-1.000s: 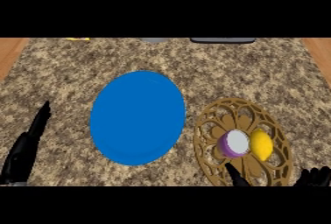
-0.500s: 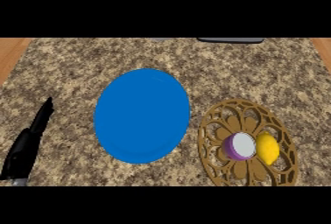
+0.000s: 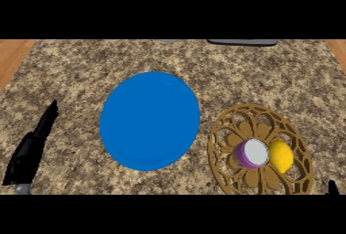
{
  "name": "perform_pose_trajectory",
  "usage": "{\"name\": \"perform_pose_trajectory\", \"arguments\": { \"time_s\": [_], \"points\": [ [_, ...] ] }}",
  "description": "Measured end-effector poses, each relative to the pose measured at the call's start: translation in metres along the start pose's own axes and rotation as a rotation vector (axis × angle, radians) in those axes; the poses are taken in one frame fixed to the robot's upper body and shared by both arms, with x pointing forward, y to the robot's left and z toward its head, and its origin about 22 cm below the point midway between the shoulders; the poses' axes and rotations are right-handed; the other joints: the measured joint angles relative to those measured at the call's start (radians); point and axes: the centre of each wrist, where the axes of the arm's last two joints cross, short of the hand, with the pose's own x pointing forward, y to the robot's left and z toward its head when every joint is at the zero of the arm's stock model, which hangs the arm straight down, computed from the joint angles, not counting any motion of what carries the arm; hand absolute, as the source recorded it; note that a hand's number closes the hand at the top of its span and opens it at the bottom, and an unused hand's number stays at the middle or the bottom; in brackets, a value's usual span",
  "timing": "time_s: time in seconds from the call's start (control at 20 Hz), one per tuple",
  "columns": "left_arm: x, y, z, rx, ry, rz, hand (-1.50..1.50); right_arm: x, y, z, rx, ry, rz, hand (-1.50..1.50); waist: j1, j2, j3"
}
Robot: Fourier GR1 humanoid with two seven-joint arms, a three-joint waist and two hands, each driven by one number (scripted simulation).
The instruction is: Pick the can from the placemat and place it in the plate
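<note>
Head view: can sitting untouched on placemat; left hand resting straight-fingered (right fingers—can't tell), so reaching comes next.

right hand: only a black tip at lower right edge, fingers untellable | left hand: cut off at bottom edge | dark flat object: cut by top band, identity unclear | placemat: lower rim cropped
</note>
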Motion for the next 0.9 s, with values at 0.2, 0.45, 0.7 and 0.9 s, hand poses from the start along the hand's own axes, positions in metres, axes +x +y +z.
{"name": "perform_pose_trajectory", "arguments": {
  "time_s": [0.2, 0.45, 0.7, 0.9],
  "points": [
    [-0.006, 0.0, -0.002, 0.008, 0.013, 0.0, 0.0, 0.031, 0.005, -0.011, 0.057, 0.013, 0.082, -1.5, -0.011, -0.007, 0.002],
    [-0.01, -0.001, 0.004, 0.02, 0.022, 0.001, 0.0, 0.057, 0.032, -0.027, 0.103, -0.01, 0.119, -1.5, -0.024, -0.015, 0.005],
    [-0.015, -0.004, 0.005, 0.025, 0.036, 0.002, 0.0, 0.071, 0.05, -0.032, 0.168, -0.016, 0.135, -1.5, -0.036, -0.018, 0.006],
    [-0.018, 0.002, 0.007, 0.031, 0.034, -0.002, 0.0, 0.069, 0.067, -0.039, 0.205, 0.01, 0.155, -1.5, -0.039, -0.019, 0.006]
  ]
}}
